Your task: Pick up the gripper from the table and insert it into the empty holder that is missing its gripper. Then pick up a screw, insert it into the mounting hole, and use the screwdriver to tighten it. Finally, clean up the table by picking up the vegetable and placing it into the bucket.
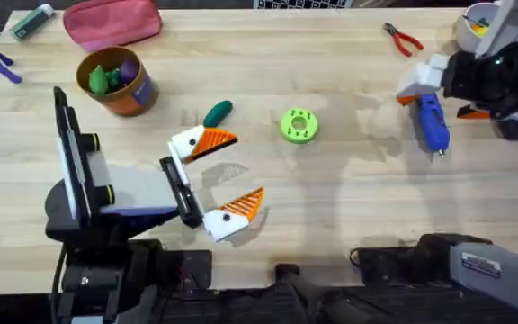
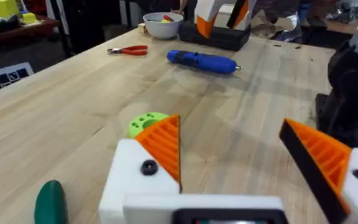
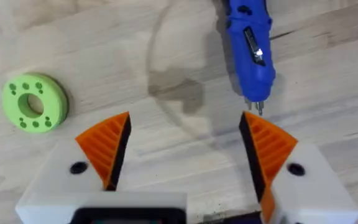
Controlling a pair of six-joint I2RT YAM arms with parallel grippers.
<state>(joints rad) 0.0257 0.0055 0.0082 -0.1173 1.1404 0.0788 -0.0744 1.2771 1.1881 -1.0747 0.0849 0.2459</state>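
Plainly, the coming move seems to be the cleanup. The bucket (image 1: 118,83) stands near the counter's far-left corner. The left tool (image 1: 226,176) rests released with jaws spread, and the vegetable (image 1: 218,112) lies just beyond it, long axis not pointing toward the bucket. The right tool (image 3: 182,146), released beside the screwdriver (image 1: 430,121), is well apart.

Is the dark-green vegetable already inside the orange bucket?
No, the vegetable lies on the table beside the left gripper, apart from the bucket.
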